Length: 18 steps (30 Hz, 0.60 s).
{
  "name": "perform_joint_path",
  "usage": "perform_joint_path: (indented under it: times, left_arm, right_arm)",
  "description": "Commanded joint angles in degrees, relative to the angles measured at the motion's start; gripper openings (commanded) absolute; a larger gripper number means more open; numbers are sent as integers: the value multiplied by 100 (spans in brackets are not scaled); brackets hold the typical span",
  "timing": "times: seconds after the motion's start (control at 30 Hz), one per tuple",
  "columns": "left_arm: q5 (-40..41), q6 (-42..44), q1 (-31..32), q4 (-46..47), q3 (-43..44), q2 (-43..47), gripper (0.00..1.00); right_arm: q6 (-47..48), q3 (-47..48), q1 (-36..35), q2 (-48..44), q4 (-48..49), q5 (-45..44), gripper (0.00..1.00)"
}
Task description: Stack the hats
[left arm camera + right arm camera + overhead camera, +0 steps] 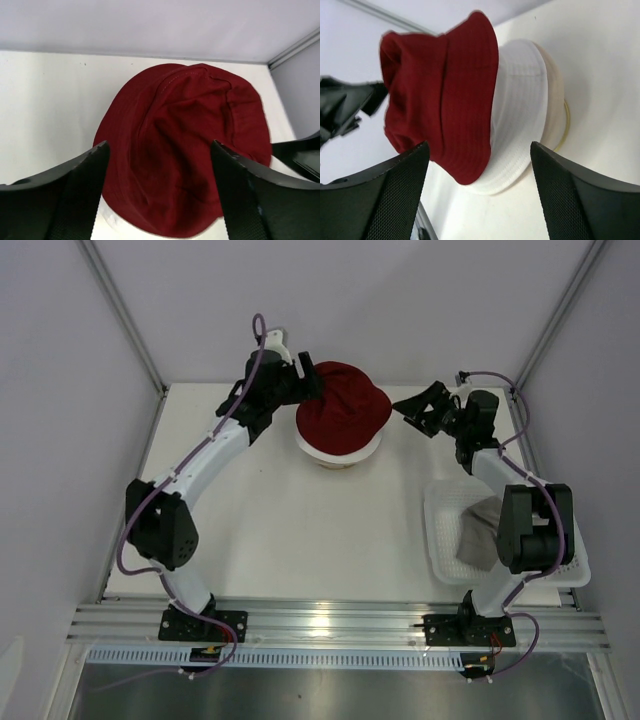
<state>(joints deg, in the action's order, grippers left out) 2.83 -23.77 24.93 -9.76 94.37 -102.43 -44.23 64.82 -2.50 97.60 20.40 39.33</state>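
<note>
Starting at the near edge of the table (300,530): the white mesh basket (436,530) sits by the near right corner, right next to the right arm's base. The grey hat (478,532) is lying crumpled inside it, partly hidden behind the arm.

Further back, around the middle of the far edge, is the stack. The dark red hat (342,405) is on top of the cream-white hat (340,450), a bit lopsided, so the white brim sticks out on the near side. Both are perched on a beige hat, and only a sliver of that shows under the brim.

The left gripper (312,380) is up against the far-left side of the red hat. Its fingers are spread wide and not pinching anything, as far as the wrist cam shows. The right gripper (408,415) is just off the hat's right side, not touching it, with its claw spread too.
</note>
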Motion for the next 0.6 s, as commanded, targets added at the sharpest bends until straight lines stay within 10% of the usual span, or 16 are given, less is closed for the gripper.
perform_joint_path:
  times: [0.0, 0.47, 0.57]
  left_arm:
    - [225, -750, -119, 18, -330, 698, 85]
    - [-827, -2659, -1121, 1450, -2537, 1656, 82]
    - [-881, -2738, -1201, 1600, -2678, 1700, 82]
  right_arm:
    - [-937, -162, -13, -76, 1518, -259, 85]
    - [-2090, 215, -497, 1120, 2407, -629, 72]
    - [-2309, 128, -497, 1156, 2739, -637, 57]
